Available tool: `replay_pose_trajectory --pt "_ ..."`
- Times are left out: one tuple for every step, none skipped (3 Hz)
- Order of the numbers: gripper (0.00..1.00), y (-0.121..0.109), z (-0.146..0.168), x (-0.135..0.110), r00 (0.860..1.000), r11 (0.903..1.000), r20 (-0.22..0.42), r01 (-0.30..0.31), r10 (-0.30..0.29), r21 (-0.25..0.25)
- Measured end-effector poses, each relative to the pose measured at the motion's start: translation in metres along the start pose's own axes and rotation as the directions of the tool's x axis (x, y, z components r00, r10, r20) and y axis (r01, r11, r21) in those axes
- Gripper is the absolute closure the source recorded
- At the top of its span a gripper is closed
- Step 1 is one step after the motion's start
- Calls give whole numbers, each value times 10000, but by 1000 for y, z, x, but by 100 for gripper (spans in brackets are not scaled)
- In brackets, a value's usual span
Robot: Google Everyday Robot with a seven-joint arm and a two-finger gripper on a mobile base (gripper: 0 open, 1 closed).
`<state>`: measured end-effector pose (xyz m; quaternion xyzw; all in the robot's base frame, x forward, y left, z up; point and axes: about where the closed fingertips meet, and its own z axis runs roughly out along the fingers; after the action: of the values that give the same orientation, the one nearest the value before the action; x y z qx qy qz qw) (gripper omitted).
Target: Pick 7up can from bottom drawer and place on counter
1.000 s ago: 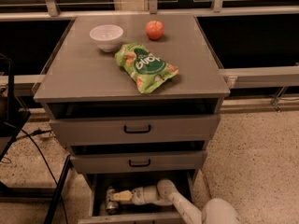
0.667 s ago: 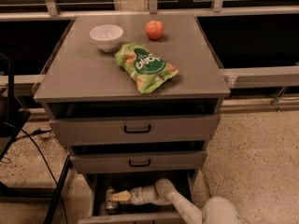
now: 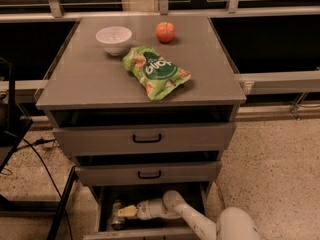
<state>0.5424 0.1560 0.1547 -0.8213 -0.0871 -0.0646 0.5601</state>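
Observation:
The bottom drawer (image 3: pixel 102 211) is pulled open below the two upper drawers. Inside it, at the left, stands a small silvery can (image 3: pixel 116 220), the 7up can, dim in the drawer's shadow. My white arm reaches in from the lower right, and the gripper (image 3: pixel 124 212) with its pale yellowish tip is right at the can, touching or nearly touching its upper part. The grey counter (image 3: pixel 90 79) is the cabinet's flat top.
On the counter lie a green snack bag (image 3: pixel 156 71), a white bowl (image 3: pixel 114 38) and a red apple (image 3: pixel 165 32). The two upper drawers (image 3: pixel 145 139) with black handles overhang the bottom one. A black stand and cables (image 3: pixel 20 139) are at the left.

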Motion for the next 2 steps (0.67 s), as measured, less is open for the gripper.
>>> replay_pose_trajectory --pt "39 0 1 0 9998 9989 -51 203 -205 -431" --pt "39 -1 2 0 9994 9971 -103 335 -342 -678"
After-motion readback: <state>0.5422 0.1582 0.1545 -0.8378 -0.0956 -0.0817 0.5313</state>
